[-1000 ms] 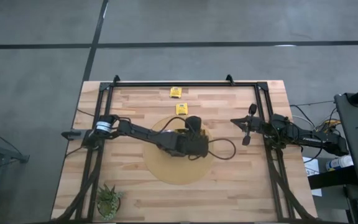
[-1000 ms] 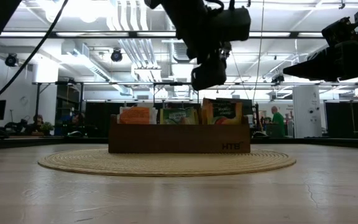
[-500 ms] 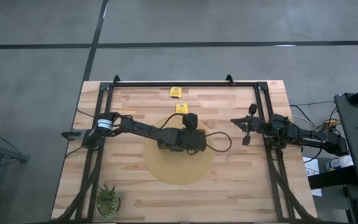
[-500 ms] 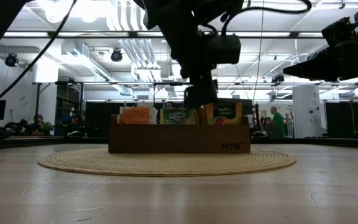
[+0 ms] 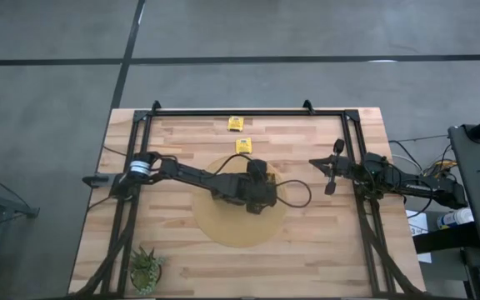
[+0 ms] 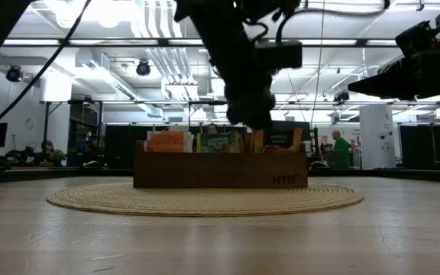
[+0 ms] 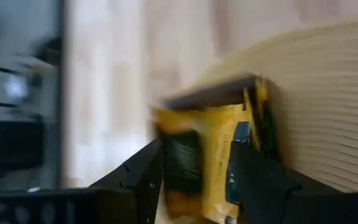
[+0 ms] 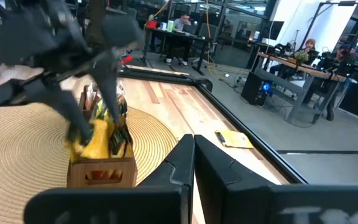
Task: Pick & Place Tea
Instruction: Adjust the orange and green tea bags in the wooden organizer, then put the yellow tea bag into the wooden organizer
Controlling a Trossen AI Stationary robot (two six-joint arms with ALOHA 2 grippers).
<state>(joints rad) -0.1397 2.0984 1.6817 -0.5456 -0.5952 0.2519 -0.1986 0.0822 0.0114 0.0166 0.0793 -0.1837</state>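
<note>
Since the earlier frames my left end effector (image 6: pixel 252 122) has dropped from above the brown box (image 6: pixel 220 169) down to its top edge, at the end of the box nearer the right arm. Wrist view shows the fingers (image 7: pixel 146 175) part open, straddling a yellow tea sachet (image 7: pixel 211 155) that stands in the box's end compartment; I cannot tell whether the pads touch it. Box sits toward the far edge of the round woven mat (image 5: pixel 238 202). More sachets stand upright in the box: an orange one (image 6: pixel 166 141) at the far end from the left end effector, a green one (image 6: pixel 218 143) in the middle.

Two loose yellow sachets lie on the counter (image 5: pixel 323 242) beyond the box: one (image 5: pixel 243 146) just off the mat's edge, the other (image 5: pixel 237 124) further out, near the frame rail.

Right end effector (image 5: pixel 330 173) is closed on nothing, parked well to the side of the box. Potted plant (image 5: pixel 146 267) at the counter corner, well apart from the box.
</note>
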